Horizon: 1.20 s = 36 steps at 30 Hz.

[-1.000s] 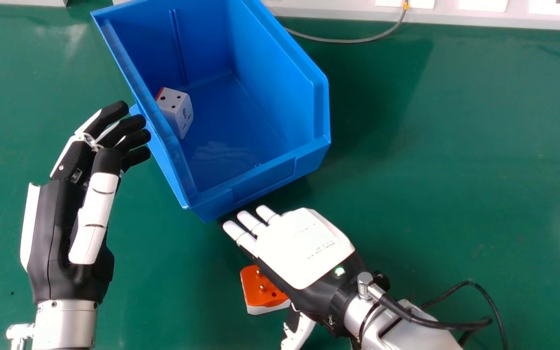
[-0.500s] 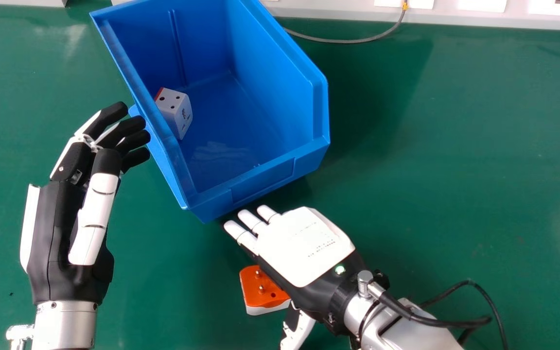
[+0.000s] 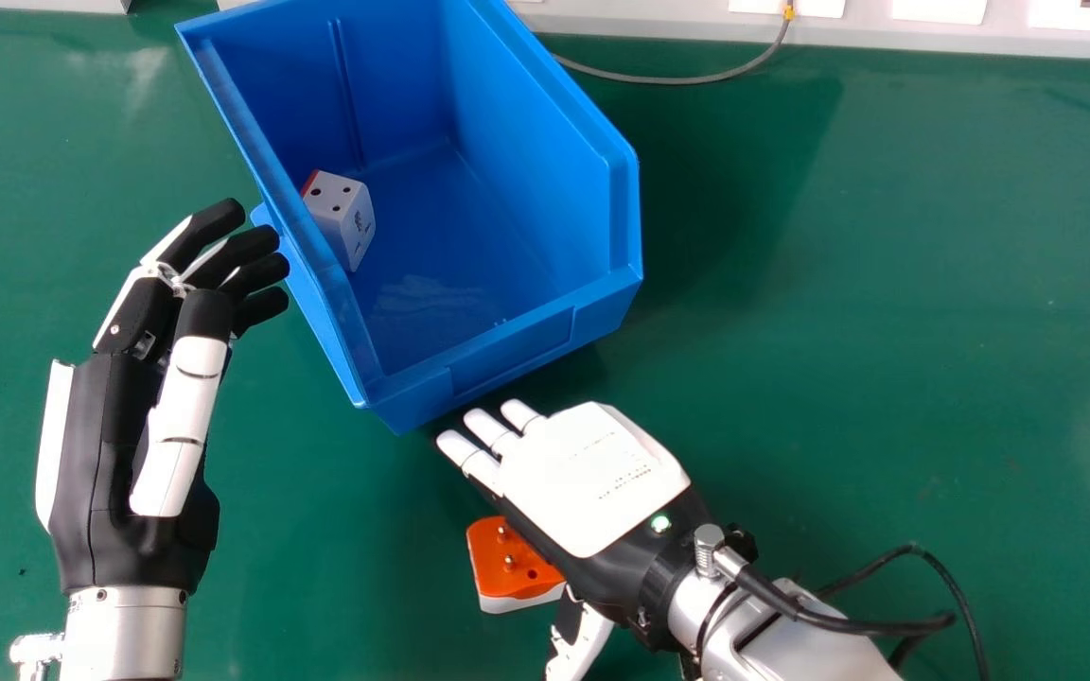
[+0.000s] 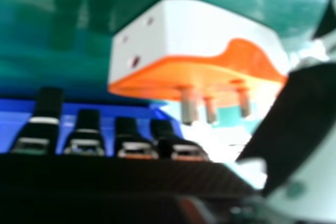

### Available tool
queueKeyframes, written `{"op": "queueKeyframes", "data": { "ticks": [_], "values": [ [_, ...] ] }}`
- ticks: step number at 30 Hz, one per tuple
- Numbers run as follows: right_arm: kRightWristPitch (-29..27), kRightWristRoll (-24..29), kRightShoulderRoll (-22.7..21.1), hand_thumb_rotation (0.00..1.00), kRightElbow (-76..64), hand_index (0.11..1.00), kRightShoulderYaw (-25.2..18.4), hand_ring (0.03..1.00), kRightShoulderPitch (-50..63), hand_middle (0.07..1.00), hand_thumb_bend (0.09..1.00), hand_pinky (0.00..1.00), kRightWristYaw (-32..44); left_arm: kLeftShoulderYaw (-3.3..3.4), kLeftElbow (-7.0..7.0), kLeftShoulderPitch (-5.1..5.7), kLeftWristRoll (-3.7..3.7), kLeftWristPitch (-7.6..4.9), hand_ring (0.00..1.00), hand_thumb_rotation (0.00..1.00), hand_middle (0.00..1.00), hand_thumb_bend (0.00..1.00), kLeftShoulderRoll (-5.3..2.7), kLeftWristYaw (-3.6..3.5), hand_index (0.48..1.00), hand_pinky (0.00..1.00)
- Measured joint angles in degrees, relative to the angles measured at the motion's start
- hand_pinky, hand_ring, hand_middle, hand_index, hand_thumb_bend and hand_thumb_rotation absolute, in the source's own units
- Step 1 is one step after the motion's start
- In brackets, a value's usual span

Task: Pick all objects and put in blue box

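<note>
My right hand is open, back upward, between the blue box and the lower edge of the head view. Partly under its palm side lies an orange and white plug adapter, pins upward. In the right hand view the adapter sits between the fingers and thumb of my right hand, with a gap to the fingers. A white adapter with a red edge rests inside the box by its left wall. My left hand is open, its fingertips close to the box's left side.
The green table stretches to the right of the box. A grey cable curves behind it, by a white strip along the back. Black cables loop beside the right forearm.
My left hand has shifted very slightly to the left. The right hand, the box and both adapters look practically unmoved.
</note>
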Motion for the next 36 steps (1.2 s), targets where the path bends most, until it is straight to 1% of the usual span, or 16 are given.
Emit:
{"op": "queueKeyframes", "data": {
  "ticks": [20,24,36],
  "values": [
    [0.32,0.01,-0.12,0.31,-0.23,0.954,0.33,0.956,-0.15,0.978,0.949,0.83,0.54,0.07,0.05,0.16,-0.02,-0.01,0.78,0.69,0.78,0.64,0.01,0.03,0.789,0.77],
    [0.3,0.06,-0.16,0.3,-0.23,0.954,0.33,0.955,-0.18,0.977,0.946,0.82,0.68,0.08,0.08,0.18,0.08,-0.06,0.78,0.69,0.78,0.64,0.01,0.08,0.789,0.77],
    [0.26,0.08,-0.41,0.31,-0.2,0.953,0.66,0.954,-0.47,0.977,0.947,0.82,0.87,-0.03,0.06,0.22,0.12,-0.06,0.77,0.69,0.77,0.66,0.0,0.14,0.785,0.76]
  ]
}}
